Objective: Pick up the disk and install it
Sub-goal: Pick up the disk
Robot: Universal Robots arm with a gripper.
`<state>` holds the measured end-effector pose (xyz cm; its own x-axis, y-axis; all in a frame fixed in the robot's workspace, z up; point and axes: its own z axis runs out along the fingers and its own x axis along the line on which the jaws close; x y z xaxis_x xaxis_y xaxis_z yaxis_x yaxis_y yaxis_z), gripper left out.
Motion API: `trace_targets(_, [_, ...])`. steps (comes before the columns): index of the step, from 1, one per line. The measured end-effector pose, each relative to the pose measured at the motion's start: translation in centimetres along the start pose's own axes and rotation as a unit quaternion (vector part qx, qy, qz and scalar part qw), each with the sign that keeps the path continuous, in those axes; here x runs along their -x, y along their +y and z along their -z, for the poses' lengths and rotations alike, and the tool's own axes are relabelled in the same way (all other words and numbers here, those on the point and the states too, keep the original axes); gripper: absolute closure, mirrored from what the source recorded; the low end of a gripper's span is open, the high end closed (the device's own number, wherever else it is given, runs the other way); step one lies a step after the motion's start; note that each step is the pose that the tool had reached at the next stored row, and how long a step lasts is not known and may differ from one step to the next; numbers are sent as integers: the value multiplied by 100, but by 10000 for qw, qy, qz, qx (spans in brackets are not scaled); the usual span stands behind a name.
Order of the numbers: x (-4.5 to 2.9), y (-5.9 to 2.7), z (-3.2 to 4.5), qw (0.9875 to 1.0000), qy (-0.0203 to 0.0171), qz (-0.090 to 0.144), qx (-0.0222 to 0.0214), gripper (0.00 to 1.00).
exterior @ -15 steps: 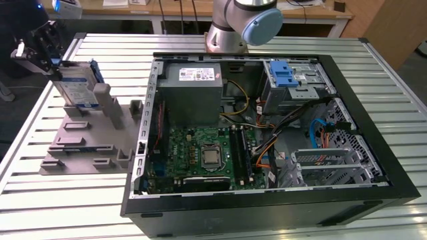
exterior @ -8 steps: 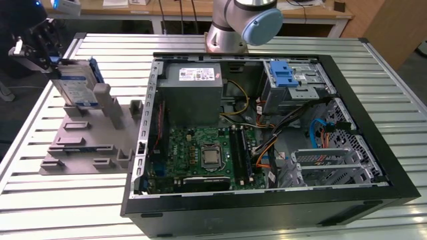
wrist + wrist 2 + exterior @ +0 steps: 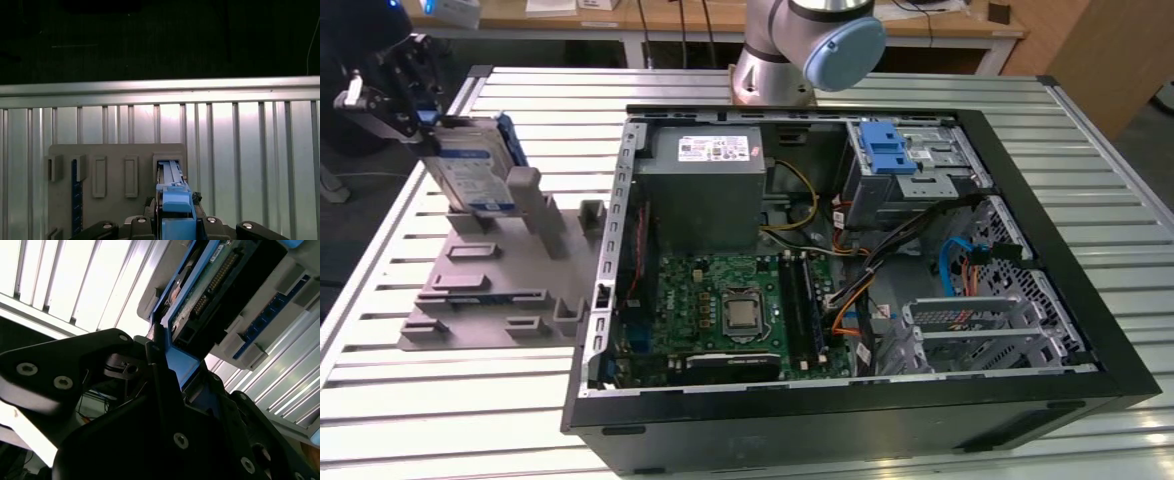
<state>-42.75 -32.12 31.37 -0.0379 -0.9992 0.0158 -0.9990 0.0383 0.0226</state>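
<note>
The disk (image 3: 470,165) stands on edge at the exterior view's left, silver with a blue-and-white label and a blue carrier frame. Its lower end is at a slot of the grey holder plate (image 3: 480,290); I cannot tell whether it still rests in the slot. My gripper (image 3: 430,118) is shut on the disk's upper end. In the first wrist view the blue frame (image 3: 175,207) runs between my fingers (image 3: 210,224) down to the slot (image 3: 169,165). The second wrist view shows the disk's circuit-board side (image 3: 215,285) just past the black gripper body.
An open computer case (image 3: 1067,250) lies to the exterior view's right of the holder. It holds a grey power-supply box (image 3: 707,185), a drive bay with a blue latch (image 3: 891,150), a green board (image 3: 734,310) and loose cables. The arm's base (image 3: 787,60) stands behind it on the slatted table (image 3: 454,420).
</note>
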Motion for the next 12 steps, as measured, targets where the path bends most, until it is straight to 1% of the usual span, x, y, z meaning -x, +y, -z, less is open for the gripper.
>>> trace_targets(12, [-1,3,65,10000,-1,0,-1,64])
